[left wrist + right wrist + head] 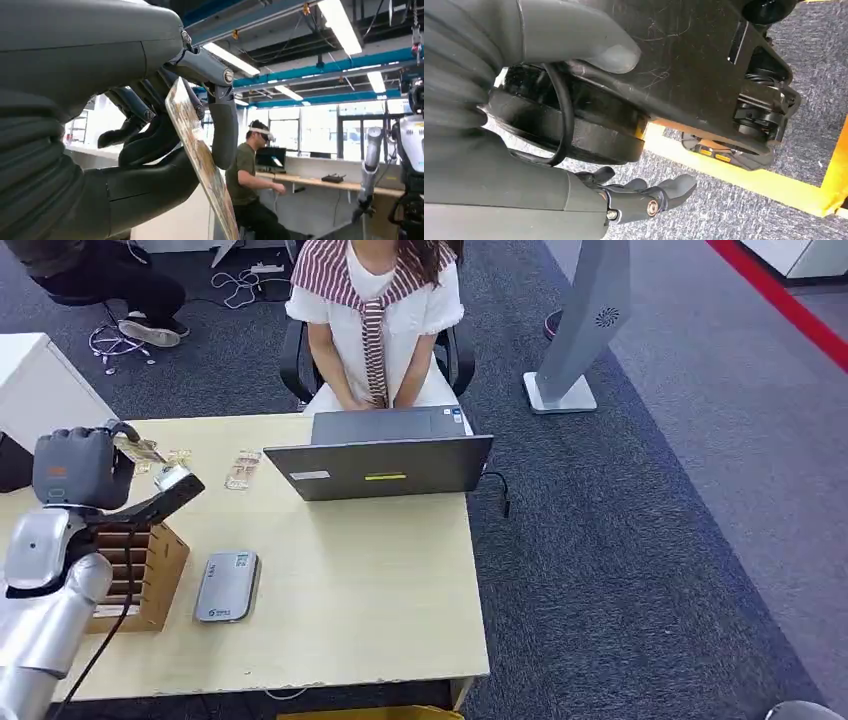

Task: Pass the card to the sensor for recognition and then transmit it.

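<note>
My left hand is raised over the table's left end, above a wooden card rack. It pinches a printed card between thumb and fingers. The left wrist view shows the card edge-on and tilted, held in the left hand. The grey flat sensor lies on the table just right of the rack, below and right of the hand. My right hand hangs at my side over the carpet, fingers apart and holding nothing.
An open laptop stands at the far side of the wooden table, with a seated person behind it. Loose cards lie left of the laptop. A white cabinet stands at far left and a grey floor stand on the carpet to the right.
</note>
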### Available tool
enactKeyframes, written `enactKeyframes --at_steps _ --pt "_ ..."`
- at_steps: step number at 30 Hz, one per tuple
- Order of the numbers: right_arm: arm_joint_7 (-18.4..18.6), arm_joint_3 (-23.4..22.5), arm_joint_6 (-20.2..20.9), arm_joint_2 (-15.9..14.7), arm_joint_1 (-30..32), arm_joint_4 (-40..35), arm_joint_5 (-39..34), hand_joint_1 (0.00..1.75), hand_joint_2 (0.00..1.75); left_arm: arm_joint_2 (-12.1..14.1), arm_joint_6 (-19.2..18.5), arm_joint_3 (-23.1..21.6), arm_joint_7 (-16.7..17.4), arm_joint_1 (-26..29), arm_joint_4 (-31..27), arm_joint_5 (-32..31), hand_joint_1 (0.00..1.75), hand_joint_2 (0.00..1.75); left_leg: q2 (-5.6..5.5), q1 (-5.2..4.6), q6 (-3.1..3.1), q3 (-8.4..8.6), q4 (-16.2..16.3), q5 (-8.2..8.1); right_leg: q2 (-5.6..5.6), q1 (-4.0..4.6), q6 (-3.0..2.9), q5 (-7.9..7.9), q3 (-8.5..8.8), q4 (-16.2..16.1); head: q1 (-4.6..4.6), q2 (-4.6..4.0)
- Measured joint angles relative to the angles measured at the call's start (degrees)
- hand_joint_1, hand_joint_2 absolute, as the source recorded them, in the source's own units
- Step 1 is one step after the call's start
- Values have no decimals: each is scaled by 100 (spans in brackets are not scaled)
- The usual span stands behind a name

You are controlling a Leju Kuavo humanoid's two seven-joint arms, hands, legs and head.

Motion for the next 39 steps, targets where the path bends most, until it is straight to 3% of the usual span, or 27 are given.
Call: enactKeyframes --at_steps 9,18,39 --pt "-48 -7 0 -13 17 2 -61 0 175 -55 -492 -107 57 224 -42 -46 175 175 0 0 0 0 0 0 0 0 0 0 -1 0 -2 0" --pt "-74 -9 7 -24 28 4 -118 0 175 -288 -973 -391 114 286 -31 -127 175 175 -1 -2 0 -4 0 0 -1 0 1 0 -3 -2 -2 2" --pt "-105 -28 -2 -39 39 7 -225 0 175 -627 -1141 -710 286 275 79 -146 175 175 2 -2 1 -7 0 0 0 1 1 1 -6 -2 -2 0"
